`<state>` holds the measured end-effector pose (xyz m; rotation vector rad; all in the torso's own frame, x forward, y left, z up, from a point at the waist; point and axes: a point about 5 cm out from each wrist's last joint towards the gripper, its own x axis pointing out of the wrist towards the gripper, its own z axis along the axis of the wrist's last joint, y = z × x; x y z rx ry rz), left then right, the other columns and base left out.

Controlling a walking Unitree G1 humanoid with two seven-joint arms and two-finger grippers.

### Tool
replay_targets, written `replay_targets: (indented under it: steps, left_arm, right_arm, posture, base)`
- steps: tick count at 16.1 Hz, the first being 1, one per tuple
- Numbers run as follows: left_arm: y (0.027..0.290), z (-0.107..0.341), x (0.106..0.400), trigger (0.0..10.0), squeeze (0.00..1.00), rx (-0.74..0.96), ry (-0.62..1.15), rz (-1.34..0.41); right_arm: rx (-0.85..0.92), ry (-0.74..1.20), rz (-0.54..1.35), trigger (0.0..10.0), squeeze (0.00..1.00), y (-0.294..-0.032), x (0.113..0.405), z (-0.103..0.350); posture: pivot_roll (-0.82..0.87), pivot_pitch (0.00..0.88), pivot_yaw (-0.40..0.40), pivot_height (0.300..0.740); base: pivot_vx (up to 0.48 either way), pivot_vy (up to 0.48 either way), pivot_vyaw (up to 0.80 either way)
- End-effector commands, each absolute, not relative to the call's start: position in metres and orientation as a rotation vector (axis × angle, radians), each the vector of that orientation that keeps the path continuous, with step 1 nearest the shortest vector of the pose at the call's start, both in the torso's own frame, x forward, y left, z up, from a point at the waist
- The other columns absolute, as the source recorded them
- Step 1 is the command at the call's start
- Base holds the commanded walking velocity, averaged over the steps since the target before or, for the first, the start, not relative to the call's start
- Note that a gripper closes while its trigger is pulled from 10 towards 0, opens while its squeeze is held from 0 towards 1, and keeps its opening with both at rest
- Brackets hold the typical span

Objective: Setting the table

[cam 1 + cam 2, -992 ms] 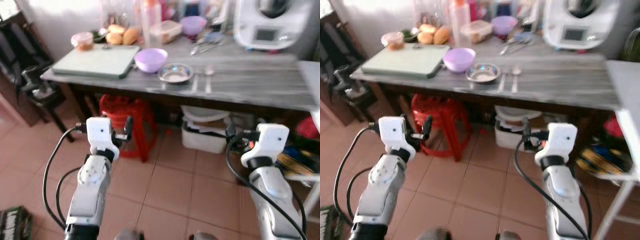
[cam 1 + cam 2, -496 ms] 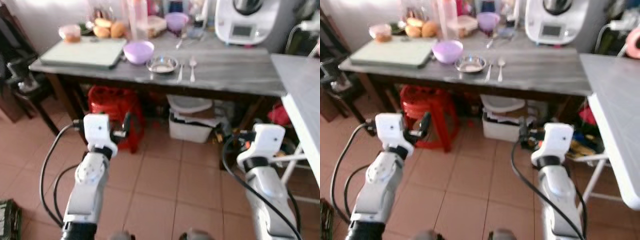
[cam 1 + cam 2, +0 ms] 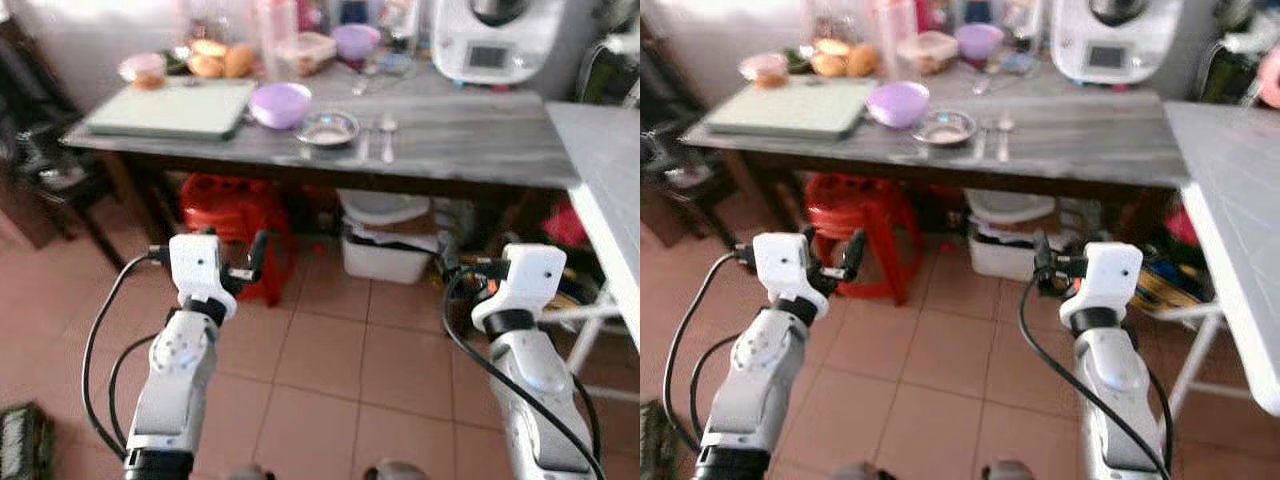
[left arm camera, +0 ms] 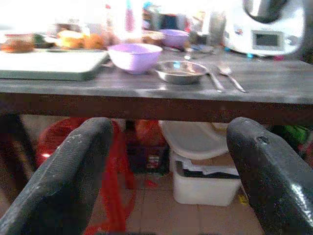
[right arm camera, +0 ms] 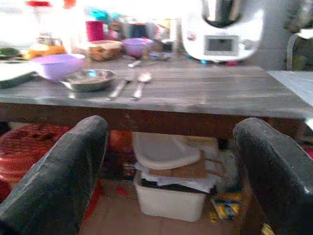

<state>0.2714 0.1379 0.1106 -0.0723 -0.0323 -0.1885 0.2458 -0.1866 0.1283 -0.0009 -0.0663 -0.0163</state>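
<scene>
A purple bowl [image 3: 280, 103], a small steel bowl [image 3: 328, 128] and two pieces of cutlery [image 3: 378, 137] lie on the grey wooden table [image 3: 480, 155] ahead of me. A pale green board [image 3: 170, 108] sits at the table's left end. My left gripper [image 3: 832, 258] is held out a little above the height of the table's top, well short of its front edge, fingers open and empty. My right gripper [image 5: 171, 131] is held the same way on the right, open with nothing between its fingers.
A white kitchen machine [image 3: 500, 40], jars, bread and containers crowd the table's back. Under the table stand a red stool [image 3: 235, 215] and a white bin [image 3: 385, 245]. A white table [image 3: 610, 170] juts in at the right, a dark chair [image 3: 45, 175] at the left.
The whole view has shifted: the table sits farther off than a second ago and more of the white table has come into view on the right. Both arms hold the same pose.
</scene>
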Motion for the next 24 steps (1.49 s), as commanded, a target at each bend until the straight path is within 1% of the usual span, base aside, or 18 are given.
replay_targets:
  steps: [1,2,9,13,14,22,24]
  left_arm:
    - [0.1383,0.1146,0.2722,10.0,0.0,-0.065,-0.044,-0.193]
    - [0.1382,0.1147,0.2721,10.0,0.0,-0.065,-0.043,-0.195]
    - [0.1367,0.1131,0.2718,10.0,0.0,-0.069,-0.039,-0.212]
    - [0.1418,0.1084,0.2724,10.0,0.0,-0.059,-0.012,-0.135]
    - [0.1412,0.1092,0.2725,10.0,0.0,-0.06,-0.021,-0.152]
    - [0.1364,0.1132,0.2781,10.0,0.0,-0.062,-0.024,-0.197]
    - [0.1378,0.1138,0.2779,10.0,0.0,-0.056,-0.025,-0.21]
  right_arm:
    - [0.002,-0.067,-0.014,10.0,0.0,-0.1866,0.247,0.129]
    - [0.002,-0.067,-0.014,10.0,0.0,-0.1867,0.2472,0.129]
    - [-0.002,-0.064,-0.012,10.0,0.0,-0.1879,0.2487,0.1294]
    - [0.0,-0.056,-0.012,10.0,0.0,-0.1884,0.2489,0.128]
    - [-0.001,-0.055,-0.012,10.0,0.0,-0.188,0.2493,0.1278]
    - [-0.006,-0.066,-0.037,10.0,0.0,-0.1902,0.2509,0.1314]
    - [-0.007,-0.069,-0.026,10.0,0.0,-0.1872,0.2514,0.132]
  posture:
    - [-0.02,0.0,0.049,0.74]
    - [-0.02,0.0,0.048,0.74]
    - [-0.03,0.0,0.047,0.74]
    - [-0.03,0.0,0.044,0.74]
    - [-0.03,0.0,0.045,0.74]
    - [-0.03,0.0,0.07,0.74]
    - [-0.03,0.0,0.074,0.74]
  base:
    - [0.0,0.0,-0.58]
    - [0.0,0.0,-0.57]
    - [0.0,0.0,0.0]
    - [0.0,0.0,0.0]
    - [0.0,0.0,0.0]
    - [0.0,0.0,-0.72]
    - [0.0,-0.124,-0.32]
